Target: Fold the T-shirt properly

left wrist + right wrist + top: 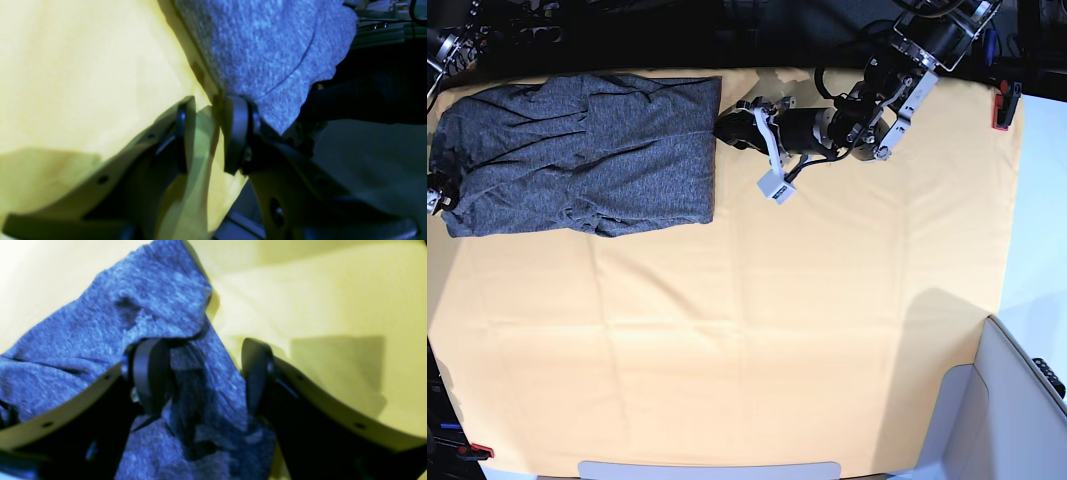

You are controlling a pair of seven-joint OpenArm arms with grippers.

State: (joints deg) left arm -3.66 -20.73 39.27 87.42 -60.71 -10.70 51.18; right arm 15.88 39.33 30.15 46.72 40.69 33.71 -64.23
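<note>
Fingers [150, 373] of the right gripper [200, 373] stand wide apart, 2 dark rounded pads straddling a crumpled ridge of the T-shirt [577, 150] without pinching it. Those of the left gripper [213, 133] sit parted with a narrower gap, 1 pad touching the shirt's edge. Soft speckled grey knit lies folded, roughly rectangular, at the upper left of the smooth yellow-orange table cloth [777, 330].

Wide yellow-orange table cloth [757, 340] is lying bare before me, giving free passage. The folded T-shirt [577, 155] is filling the far corner, my left arm [847, 115] stretching beside it.
</note>
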